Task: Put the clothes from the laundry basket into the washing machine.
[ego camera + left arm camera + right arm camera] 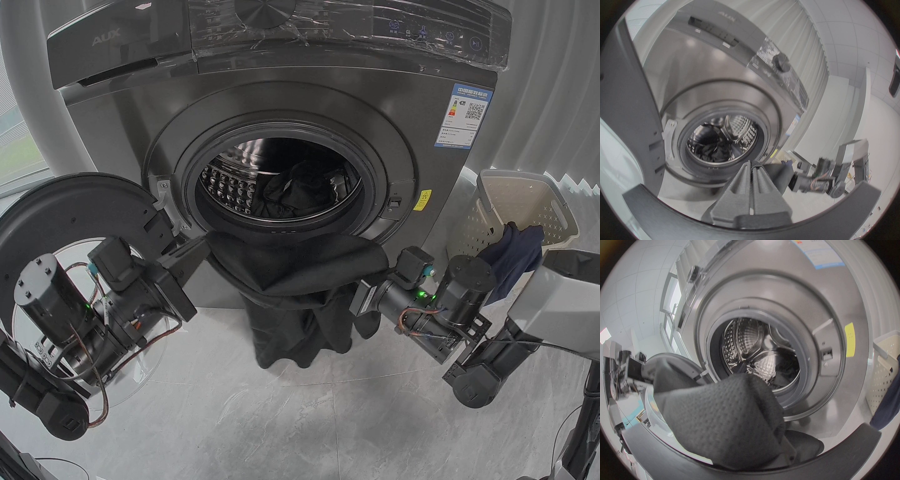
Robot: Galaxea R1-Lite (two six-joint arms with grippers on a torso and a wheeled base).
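Now holds the black garment (294, 269) stretched wide against the lower rim of the washing machine (400, 125), seemingly to feed it in unbunched. Pinches one corner in the left pincer (199, 249), closed tight. Drapes the other over the right pincer (370, 294), which is closed on the cloth. Has a blue cloth (515, 253) yet to take from the laundry basket (531, 200).

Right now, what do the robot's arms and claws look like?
Both are mostly black: the left arm and right arm carry round motor housings, thin reddish cables and small green lights. The left claw has dark grey, wedge-shaped fingers.
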